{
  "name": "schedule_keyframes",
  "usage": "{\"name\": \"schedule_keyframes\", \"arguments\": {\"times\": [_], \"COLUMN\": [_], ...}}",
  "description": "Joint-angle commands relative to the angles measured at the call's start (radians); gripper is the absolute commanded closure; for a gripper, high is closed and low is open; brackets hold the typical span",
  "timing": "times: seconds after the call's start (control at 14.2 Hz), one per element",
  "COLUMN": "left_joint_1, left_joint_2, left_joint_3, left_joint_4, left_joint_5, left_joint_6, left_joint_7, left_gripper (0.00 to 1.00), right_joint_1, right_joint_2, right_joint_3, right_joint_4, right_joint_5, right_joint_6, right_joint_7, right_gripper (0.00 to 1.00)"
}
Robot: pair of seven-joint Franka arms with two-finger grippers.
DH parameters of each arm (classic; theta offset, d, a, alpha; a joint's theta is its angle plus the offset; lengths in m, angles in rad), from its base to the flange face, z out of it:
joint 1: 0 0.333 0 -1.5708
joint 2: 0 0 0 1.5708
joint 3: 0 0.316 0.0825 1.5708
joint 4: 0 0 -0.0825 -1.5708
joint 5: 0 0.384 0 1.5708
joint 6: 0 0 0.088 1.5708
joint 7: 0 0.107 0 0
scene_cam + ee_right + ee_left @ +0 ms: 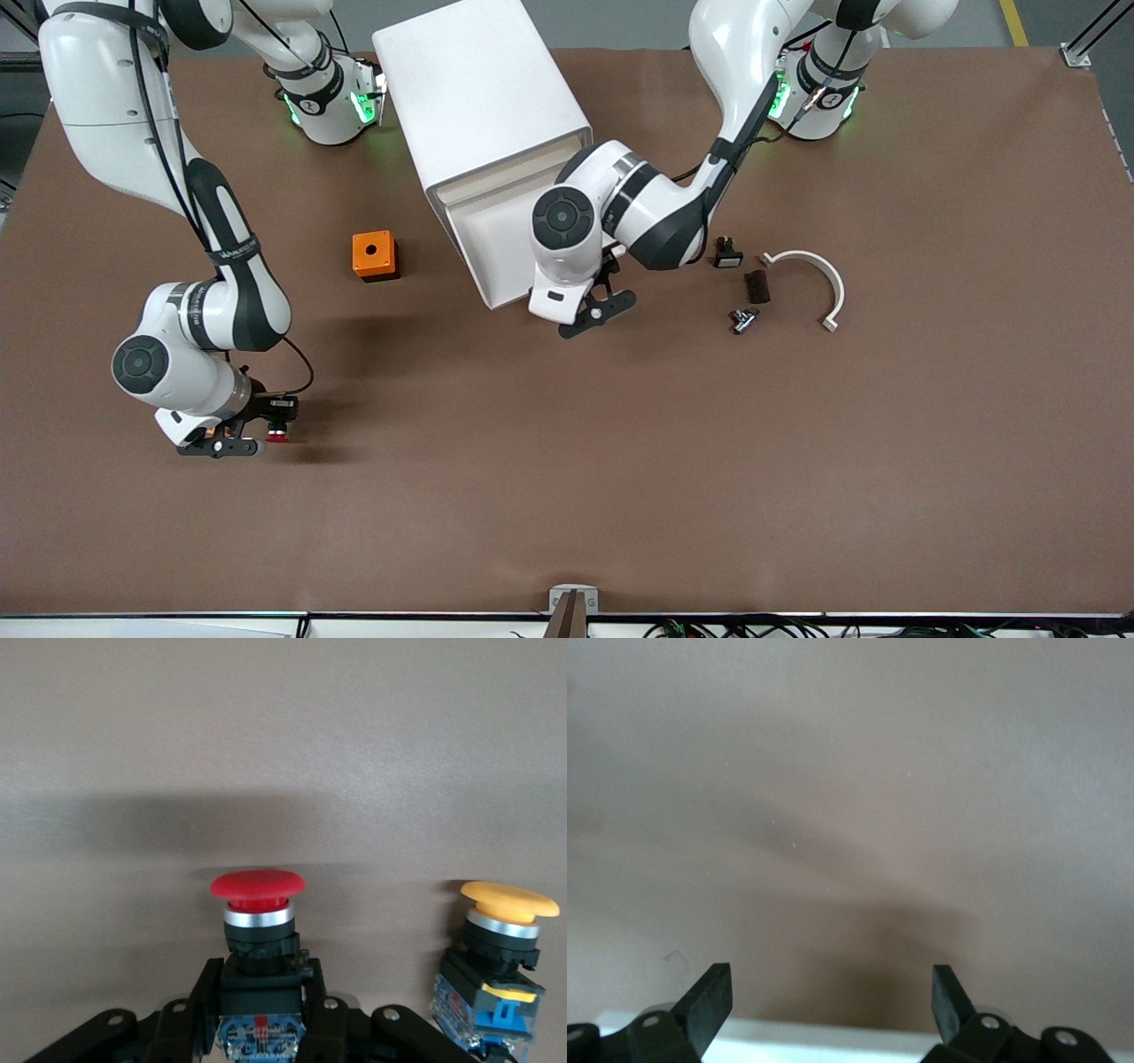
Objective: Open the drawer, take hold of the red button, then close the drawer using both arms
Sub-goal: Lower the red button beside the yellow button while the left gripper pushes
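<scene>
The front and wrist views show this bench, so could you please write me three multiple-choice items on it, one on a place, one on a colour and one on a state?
1. Where is the orange cube?
A. On the table beside the white cabinet, toward the right arm's end
B. Inside the drawer
C. On top of the cabinet

2. What colour is the cap of the button in the right gripper?
A. Blue
B. Red
C. Green

3. How is the left gripper, at the drawer's front?
A. Shut on a button
B. Shut on a white clip
C. Open, holding nothing

Answers:
1 A: the front view shows the cube on the table next to the cabinet.
2 B: the right wrist view shows a red cap between the fingers.
3 C: the left wrist view shows fingers apart with nothing between.
</scene>
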Motion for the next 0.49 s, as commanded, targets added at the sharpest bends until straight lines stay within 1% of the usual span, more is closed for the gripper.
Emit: {"name": "schedule_keyframes", "arguments": {"times": [0.0,0.14,0.21,0.28,0.35,0.42], "left_joint_1": [-0.041,-0.051,-0.051,-0.052,-0.061,-0.066], "left_joint_2": [-0.004,-0.004,-0.003,0.003,0.003,0.003], "left_joint_3": [-0.008,-0.032,-0.043,-0.051,-0.063,-0.074], "left_joint_4": [-0.004,-0.002,-0.004,-0.004,-0.004,-0.004], "left_joint_5": [-0.011,-0.063,-0.077,-0.078,-0.078,-0.08], "left_joint_6": [0.01,0.01,0.01,0.01,0.01,0.01], "left_joint_7": [-0.015,-0.015,-0.015,-0.014,-0.014,-0.014], "left_gripper": [0.01,0.01,0.01,0.01,0.01,0.01], "right_joint_1": [-0.018,-0.021,-0.024,-0.025,-0.027,-0.026], "right_joint_2": [-0.013,-0.012,-0.012,-0.012,-0.012,-0.012], "right_joint_3": [0.019,0.019,0.021,0.019,0.019,0.021], "right_joint_4": [-0.052,-0.054,-0.054,-0.052,-0.051,-0.049], "right_joint_5": [0.009,0.009,0.009,0.009,0.009,0.009], "right_joint_6": [0.052,0.059,0.06,0.059,0.059,0.057], "right_joint_7": [-0.019,-0.027,-0.027,-0.027,-0.025,-0.019], "right_gripper": [1.0,0.99,0.98,0.8,0.33,0.01]}}
